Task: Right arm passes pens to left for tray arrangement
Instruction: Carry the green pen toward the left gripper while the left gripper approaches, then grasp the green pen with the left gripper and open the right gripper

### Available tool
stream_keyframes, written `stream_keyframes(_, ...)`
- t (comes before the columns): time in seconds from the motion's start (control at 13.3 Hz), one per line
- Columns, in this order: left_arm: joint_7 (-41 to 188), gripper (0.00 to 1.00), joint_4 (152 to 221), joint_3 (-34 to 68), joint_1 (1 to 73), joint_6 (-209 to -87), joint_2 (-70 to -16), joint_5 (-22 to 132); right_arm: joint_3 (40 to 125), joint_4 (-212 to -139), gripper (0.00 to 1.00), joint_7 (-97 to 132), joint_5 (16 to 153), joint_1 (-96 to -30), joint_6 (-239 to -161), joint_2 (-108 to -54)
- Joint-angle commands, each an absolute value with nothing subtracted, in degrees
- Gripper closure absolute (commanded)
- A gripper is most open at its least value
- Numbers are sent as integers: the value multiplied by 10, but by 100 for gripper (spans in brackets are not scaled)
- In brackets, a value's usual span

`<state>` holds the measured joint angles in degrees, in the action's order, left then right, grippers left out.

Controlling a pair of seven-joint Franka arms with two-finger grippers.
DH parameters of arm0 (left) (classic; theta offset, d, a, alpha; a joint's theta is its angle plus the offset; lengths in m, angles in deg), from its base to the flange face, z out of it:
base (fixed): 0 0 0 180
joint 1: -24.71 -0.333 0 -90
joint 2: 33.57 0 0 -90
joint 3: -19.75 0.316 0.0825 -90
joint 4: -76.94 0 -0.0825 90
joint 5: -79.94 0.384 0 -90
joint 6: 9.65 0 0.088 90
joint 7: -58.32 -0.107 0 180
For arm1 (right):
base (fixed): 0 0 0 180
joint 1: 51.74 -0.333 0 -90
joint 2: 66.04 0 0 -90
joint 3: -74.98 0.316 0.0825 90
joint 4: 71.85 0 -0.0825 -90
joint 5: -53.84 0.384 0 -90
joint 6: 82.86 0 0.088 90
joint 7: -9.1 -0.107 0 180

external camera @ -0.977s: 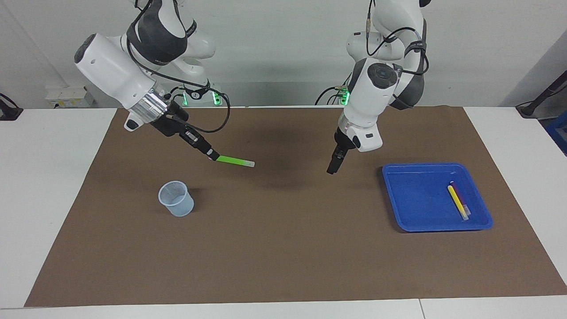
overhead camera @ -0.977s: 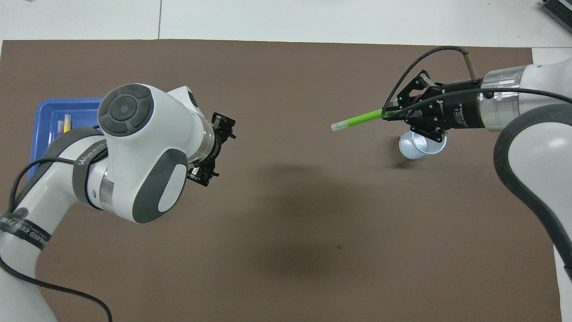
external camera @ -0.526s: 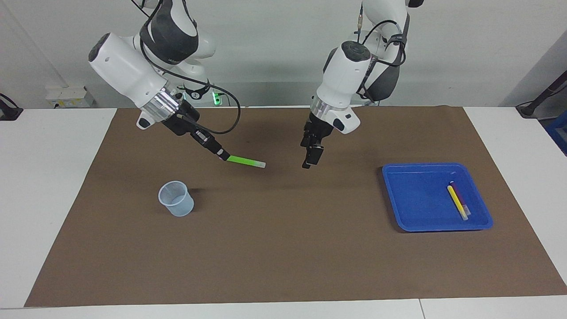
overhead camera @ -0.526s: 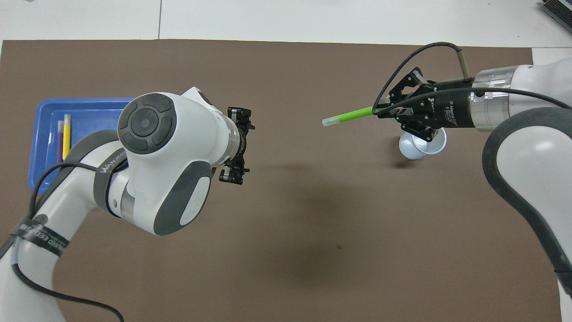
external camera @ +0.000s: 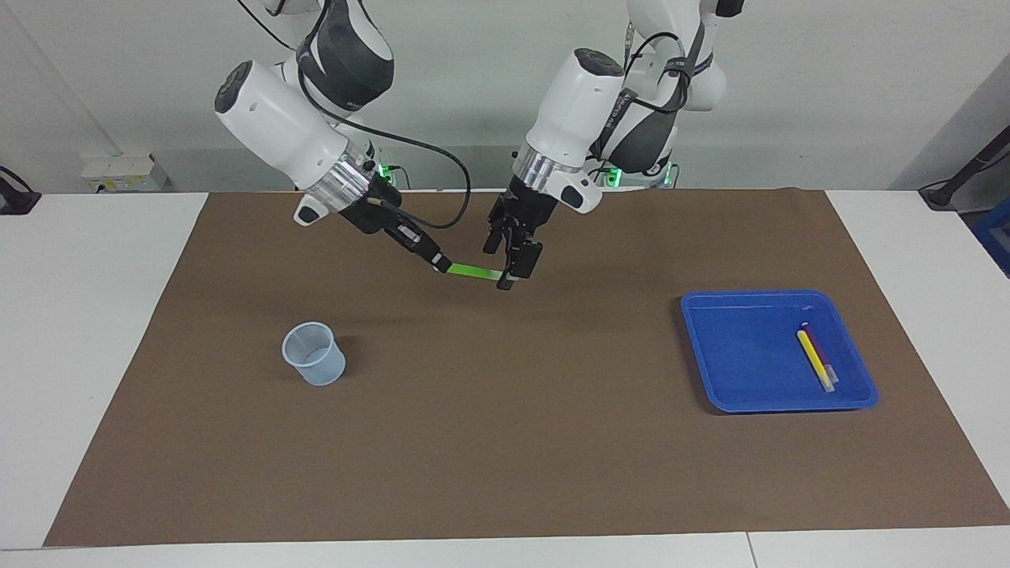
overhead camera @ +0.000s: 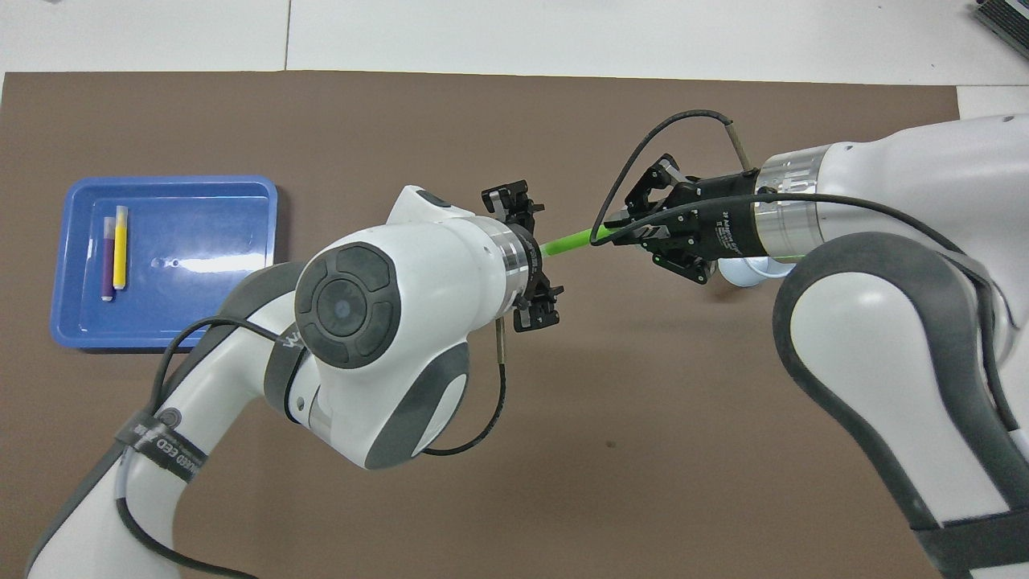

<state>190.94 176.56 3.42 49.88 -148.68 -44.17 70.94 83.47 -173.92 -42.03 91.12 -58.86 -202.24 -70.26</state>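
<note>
My right gripper [external camera: 439,265] is shut on the green pen [external camera: 472,272] and holds it level above the brown mat, whitish end toward my left arm. My left gripper [external camera: 509,272] is open, its fingers on either side of the pen's free end; I cannot tell if they touch it. In the overhead view the green pen [overhead camera: 567,241] runs from the right gripper [overhead camera: 611,233] into the left gripper [overhead camera: 534,253]. The blue tray [external camera: 777,293] lies at the left arm's end of the table with the yellow pen [external camera: 813,359] and the purple pen [overhead camera: 107,265] side by side in it.
A small translucent cup [external camera: 314,353] stands on the brown mat [external camera: 505,442] at the right arm's end. In the overhead view the right gripper covers most of it. The tray [overhead camera: 201,233] and yellow pen [overhead camera: 120,257] show there too.
My right arm has carried the green pen toward the table's middle. My left gripper has swung from beside the tray to the pen's free end and now brackets it.
</note>
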Motion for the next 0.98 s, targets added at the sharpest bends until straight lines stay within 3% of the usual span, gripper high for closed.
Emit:
stream_keyframes(0.0, 1951, 0, 1753, 41, 519, -1508, -453, 708, 835, -1758, 100, -430, 924, -596, -2032, -687)
stream_keyframes(0.23, 1963, 5, 1767, 42, 534, -1534, -453, 713, 835, -1758, 100, -429, 923, -595, -2031, -687)
stream_keyframes(0.6, 1953, 27, 1775, 42, 527, -1548, -453, 713, 835, -1757, 100, -429, 924, -594, -2034, -687)
stream_keyframes(0.75, 1944, 29, 1774, 42, 526, -1548, -454, 713, 835, -1757, 100, -429, 924, -593, -2034, -688)
stream_keyframes(0.9, 1937, 47, 1774, 44, 526, -1548, -455, 713, 835, -1758, 100, -429, 923, -593, -2034, -688)
